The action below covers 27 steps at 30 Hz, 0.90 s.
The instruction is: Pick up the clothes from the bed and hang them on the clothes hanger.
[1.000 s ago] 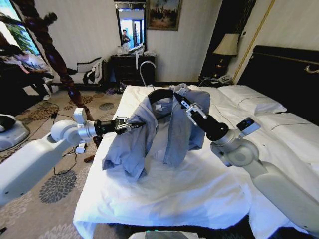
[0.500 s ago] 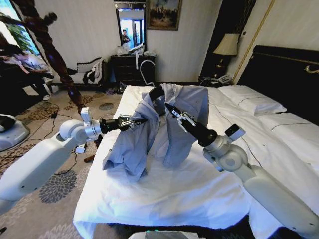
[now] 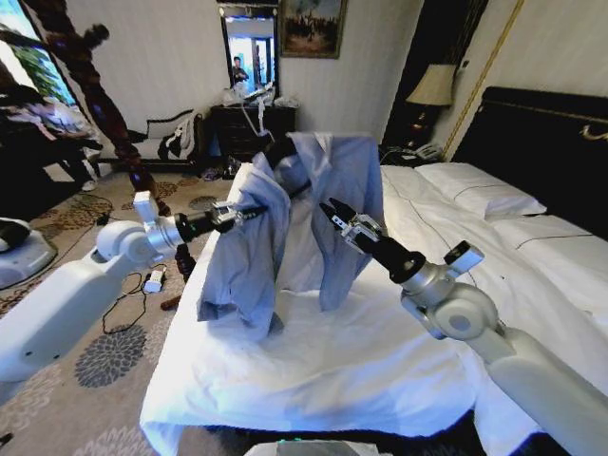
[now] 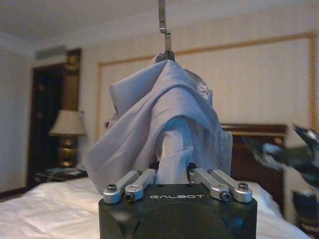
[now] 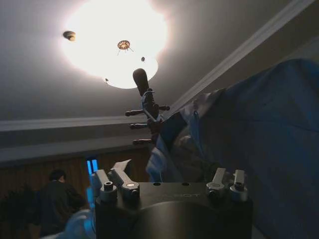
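Observation:
The light grey-blue clothes (image 3: 285, 218) hang lifted over the bed (image 3: 380, 361), draped on the clothes hanger, whose thin hook (image 4: 163, 25) sticks up above the collar. The lower hem still rests on the sheet. My left gripper (image 3: 239, 213) reaches in from the left and is nearly shut on the dark bar of the clothes hanger; in the left wrist view the fabric (image 4: 164, 109) hangs in front of it. My right gripper (image 3: 338, 217) is open just in front of the shirt's right front panel, holding nothing. The shirt (image 5: 269, 149) fills one side of the right wrist view.
White pillows (image 3: 480, 190) and a black headboard (image 3: 541, 142) lie to the right. A dark dresser (image 3: 249, 128) and a lamp (image 3: 432, 85) stand behind the bed. A dark wooden post (image 3: 95, 95) and cables on the carpet (image 3: 114, 332) are on the left.
The left gripper has raised the shirt higher off the bed. The right gripper has let go of the collar area and drawn back and down, now open in front of the shirt.

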### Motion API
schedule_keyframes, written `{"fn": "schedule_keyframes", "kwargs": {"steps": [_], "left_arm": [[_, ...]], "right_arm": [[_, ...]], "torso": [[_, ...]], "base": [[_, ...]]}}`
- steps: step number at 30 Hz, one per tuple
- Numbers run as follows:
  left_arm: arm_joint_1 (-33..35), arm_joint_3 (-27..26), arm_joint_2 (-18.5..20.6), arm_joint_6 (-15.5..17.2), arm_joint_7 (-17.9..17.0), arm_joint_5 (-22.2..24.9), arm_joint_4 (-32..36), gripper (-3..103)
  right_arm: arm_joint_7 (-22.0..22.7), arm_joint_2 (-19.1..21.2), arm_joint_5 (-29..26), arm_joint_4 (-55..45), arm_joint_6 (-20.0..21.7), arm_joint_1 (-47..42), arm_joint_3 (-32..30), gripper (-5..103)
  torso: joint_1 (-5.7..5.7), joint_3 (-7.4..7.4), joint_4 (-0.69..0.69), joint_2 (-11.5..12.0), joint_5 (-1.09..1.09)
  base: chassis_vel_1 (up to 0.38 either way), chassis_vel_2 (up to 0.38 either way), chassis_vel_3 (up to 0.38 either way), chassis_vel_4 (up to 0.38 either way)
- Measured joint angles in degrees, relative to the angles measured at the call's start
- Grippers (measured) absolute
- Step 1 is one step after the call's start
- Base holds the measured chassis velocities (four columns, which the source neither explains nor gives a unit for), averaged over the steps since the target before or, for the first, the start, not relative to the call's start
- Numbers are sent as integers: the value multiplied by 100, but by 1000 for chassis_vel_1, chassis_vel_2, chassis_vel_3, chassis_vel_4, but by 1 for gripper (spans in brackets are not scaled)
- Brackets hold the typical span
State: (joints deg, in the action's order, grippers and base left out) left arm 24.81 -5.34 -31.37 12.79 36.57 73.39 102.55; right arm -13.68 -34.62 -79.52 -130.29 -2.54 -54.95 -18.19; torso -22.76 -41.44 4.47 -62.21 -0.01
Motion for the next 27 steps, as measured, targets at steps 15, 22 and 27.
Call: {"fn": "schedule_keyframes", "kwargs": {"steps": [15, 22, 27], "left_arm": [[-830, -116, 1259, 1034, -1808, 919, -584, 18], [-1157, -22, 1511, 1738, -3126, 1306, -907, 18], [-1342, 11, 1547, 1998, -3548, 1411, -1027, 18]], "right_arm": [[4, -94, 168, 180, -101, -254, -316, 100], [-1, -130, 184, 273, -104, -240, -250, 100], [7, -36, 203, 334, -106, -269, -208, 100]], "torso": [[0, 0, -4, 0, 0], [0, 0, 1, 0, 0], [0, -1, -5, 0, 0]], "base": [[0, 0, 0, 0], [0, 0, 0, 0], [0, 0, 0, 0]]}}
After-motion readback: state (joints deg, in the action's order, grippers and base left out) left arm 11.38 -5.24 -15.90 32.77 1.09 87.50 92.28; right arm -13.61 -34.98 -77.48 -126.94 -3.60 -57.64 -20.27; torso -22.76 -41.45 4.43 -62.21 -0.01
